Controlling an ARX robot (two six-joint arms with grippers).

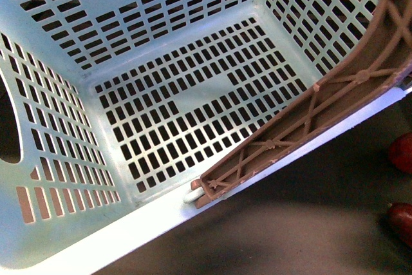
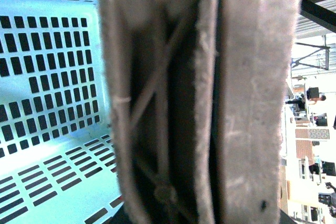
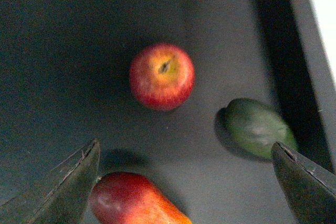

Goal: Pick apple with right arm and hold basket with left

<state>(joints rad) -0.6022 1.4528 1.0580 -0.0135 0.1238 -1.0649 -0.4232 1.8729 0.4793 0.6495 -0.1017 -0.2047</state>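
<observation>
The mint-green basket (image 1: 161,114) with slotted walls and floor fills the front view, with nothing in it. Its brown latticed handle (image 1: 309,117) lies across the near right rim. That handle (image 2: 210,103) fills the left wrist view from very close. My left gripper is shut on it, and its fingers do not show. In the right wrist view the apple (image 3: 161,76), red with a yellow-orange blush around the stem, sits on the dark table. My right gripper (image 3: 186,142) hangs open above the table, short of the apple and not touching it.
A red-orange pear-shaped fruit (image 3: 134,200) lies by one right fingertip. A green fruit (image 3: 258,128) lies by the other. Two red fruits (image 1: 402,152) (image 1: 400,222) are cut off at the front view's right edge. A table edge (image 3: 310,51) runs past the green fruit.
</observation>
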